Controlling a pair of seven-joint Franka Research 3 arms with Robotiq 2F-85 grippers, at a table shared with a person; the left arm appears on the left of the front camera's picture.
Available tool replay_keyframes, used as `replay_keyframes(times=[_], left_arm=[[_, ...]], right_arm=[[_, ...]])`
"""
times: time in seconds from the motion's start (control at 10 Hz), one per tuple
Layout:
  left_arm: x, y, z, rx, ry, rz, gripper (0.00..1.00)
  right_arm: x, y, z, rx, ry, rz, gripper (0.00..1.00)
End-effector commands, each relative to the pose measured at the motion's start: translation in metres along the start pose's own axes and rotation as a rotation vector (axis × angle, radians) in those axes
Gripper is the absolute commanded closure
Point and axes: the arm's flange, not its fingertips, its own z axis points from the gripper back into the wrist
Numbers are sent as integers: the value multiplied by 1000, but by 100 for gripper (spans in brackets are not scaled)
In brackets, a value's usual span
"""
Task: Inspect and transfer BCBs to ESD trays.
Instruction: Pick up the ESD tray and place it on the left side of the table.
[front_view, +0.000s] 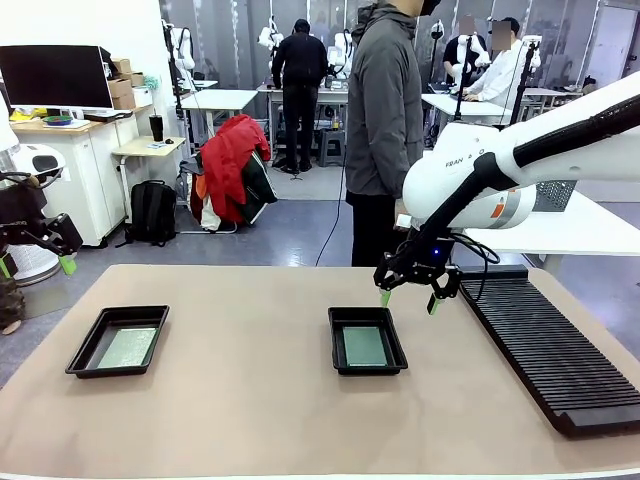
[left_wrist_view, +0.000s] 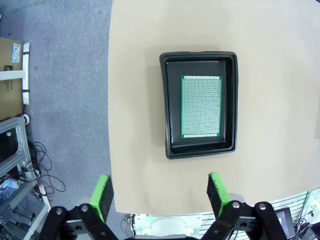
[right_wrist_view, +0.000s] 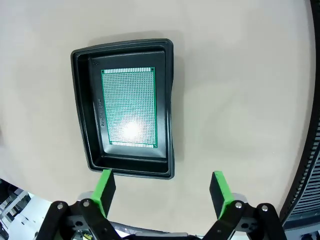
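Lying nearest: counter (front_view: 250, 420), a matte tan sheet with both trays flat on it.
Left tray (front_view: 118, 341): shallow black plastic with a flared rim, at 9 o'clock on the counter; a pale speckled green board (front_view: 127, 347) lies flat inside.
Middle tray (front_view: 367, 340): same black make, near centre; its board (front_view: 364, 346) is darker green with a glare spot in the right wrist view.
Rack (front_view: 555, 345): long, black, ribbed, at 3 o'clock, with no board seen in it.
Right gripper (front_view: 408, 298): jaws spread, holding nothing, hovering just past the middle tray's far right corner; this tray lies at 11 o'clock from its green pads (right_wrist_view: 105, 187), long axis running away from them.
Left gripper (front_view: 34, 265): jaws spread and empty, off the counter's left edge; its tray sits ahead at 1 o'clock.
Judgement: both boards look already placed.
Farther back: a person (front_view: 384, 130) in a grey jacket stands beyond the counter.
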Motion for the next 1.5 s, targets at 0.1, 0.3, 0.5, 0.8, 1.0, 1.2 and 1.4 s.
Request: replay_keyframes(times=[0.1,0.3,0.5,0.8,1.0,1.2,1.4], left_arm=[[0,2,-3,-8,-11,-12,0],[0,2,-3,-8,-11,-12,0],[0,2,-3,-8,-11,-12,0],[0,2,-3,-8,-11,-12,0],[0,2,-3,-8,-11,-12,0],[0,2,-3,-8,-11,-12,0],[-5,-18,2,3,9,12,0]], right_arm=[[-1,0,-1,-1,-2,0,0],[-1,0,-1,-1,-2,0,0],[-1,0,-1,-1,-2,0,0],[-1,0,-1,-1,-2,0,0],[-1,0,-1,-1,-2,0,0],[0,0,0,0,0,0,0],[-17,-21,15,82,-16,1,0]])
